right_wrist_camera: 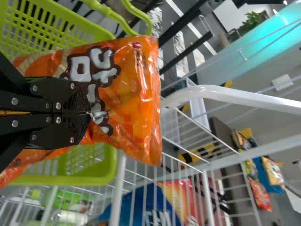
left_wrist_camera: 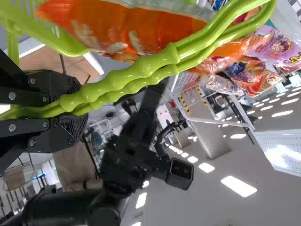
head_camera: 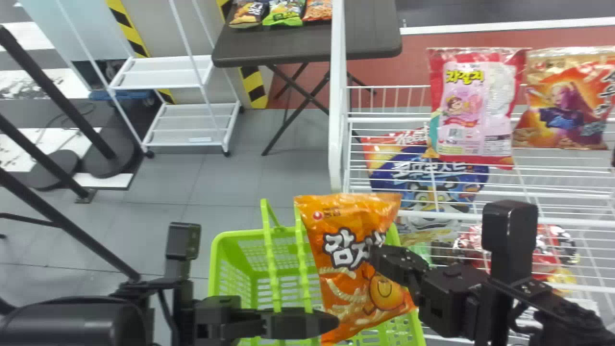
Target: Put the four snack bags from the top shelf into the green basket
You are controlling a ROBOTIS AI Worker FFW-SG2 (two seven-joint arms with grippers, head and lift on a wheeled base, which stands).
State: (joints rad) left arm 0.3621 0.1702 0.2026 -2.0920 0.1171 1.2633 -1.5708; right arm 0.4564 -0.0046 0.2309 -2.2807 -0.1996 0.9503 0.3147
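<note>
- Fingers of the right gripper (head_camera: 377,257) are pinched shut on the orange snack bag (head_camera: 336,288); over on the left gripper (head_camera: 322,323), they're clenched round the handles (head_camera: 270,254) of the green basket (head_camera: 216,269).
- And look, those handles stand up just beside the bag, on its nine o'clock side, while the white rack frame (head_camera: 336,120) comes down near its top end.
- At two o'clock, a pink bag (head_camera: 461,105) on the wire rack, a gold-and-orange bag (head_camera: 567,105) beyond it; at three, a blue bag (head_camera: 423,178) behind wires.
- Dark table (head_camera: 298,48) at twelve, white trolley (head_camera: 166,72) at ten!
- Our bag is between five and six o'clock, over the basket, long axis running roughly half past eleven to half past five, lettered end uppermost.
- Glossy, plump, creased near the grip, printed face to the head camera: dark-edged white lettering, pale sticks, a smiling round figure.
</note>
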